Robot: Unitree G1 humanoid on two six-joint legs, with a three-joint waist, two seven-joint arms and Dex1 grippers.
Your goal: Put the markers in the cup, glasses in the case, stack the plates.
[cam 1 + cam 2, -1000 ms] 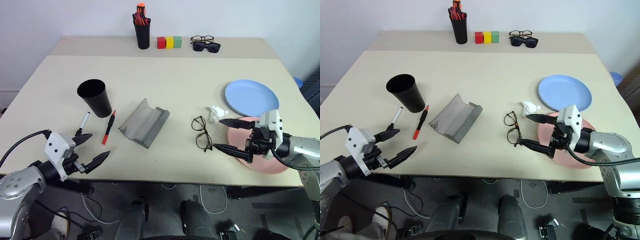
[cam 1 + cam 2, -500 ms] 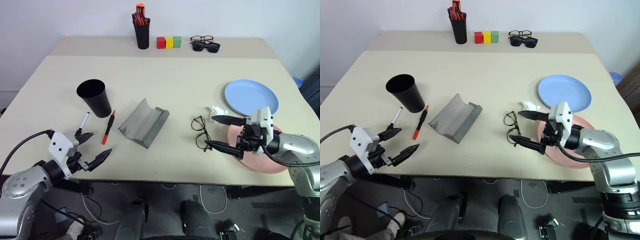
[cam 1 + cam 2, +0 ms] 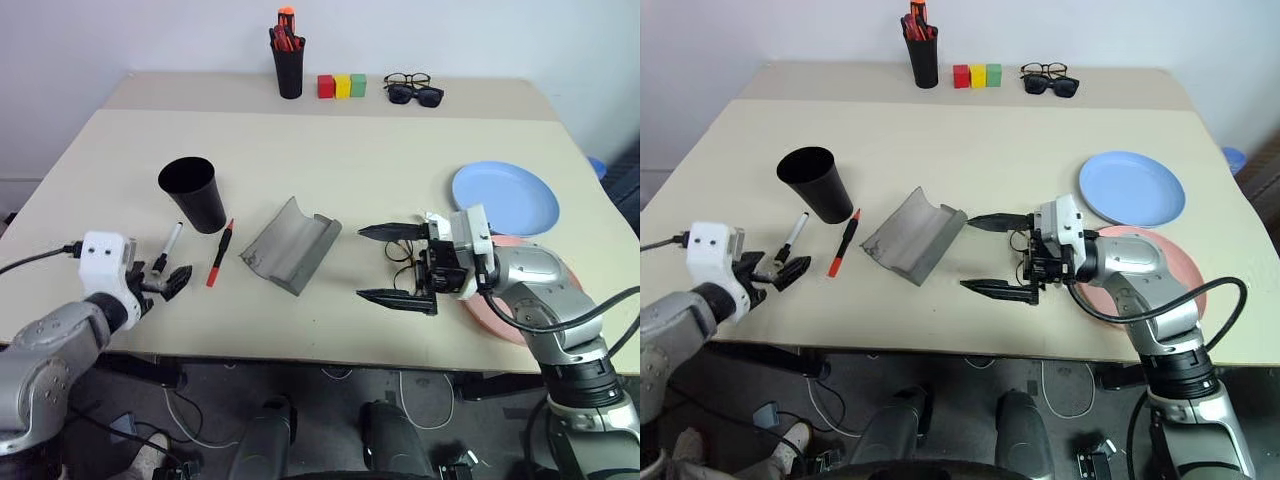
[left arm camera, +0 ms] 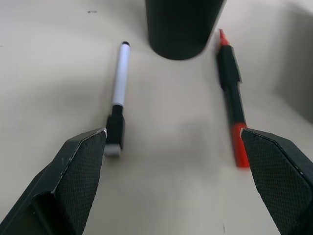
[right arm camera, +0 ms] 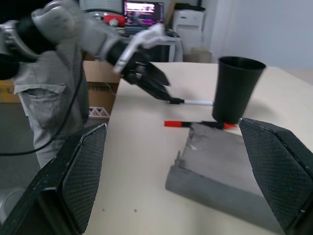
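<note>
Near the table's front edge, the left gripper [image 3: 170, 283] hovers low with its jaws spread wide and nothing between them. Just ahead of its fingertips lies the white marker [image 4: 116, 100], black cap toward the gripper, and a little to its right lies the red marker [image 4: 232, 98]. Both reach toward the foot of the black cup [image 3: 192, 194], which stands upright just beyond them.

Toward the right along the table [image 3: 330, 160], the right gripper [image 3: 391, 266] points leftward, jaws wide apart, holding nothing. The glasses [image 3: 402, 262] rest on the table directly beneath and behind its fingers, partly hidden by the hand. Just left of its fingertips sits the grey case [image 3: 291, 245], lying open. Behind the right wrist lies the pink plate [image 3: 1160, 268], and past that, farther back, the blue plate [image 3: 505, 196], which touches or slightly overlaps the pink one's far edge. A crumpled white scrap [image 3: 436, 219] lies beside the hand, near the blue plate.
</note>
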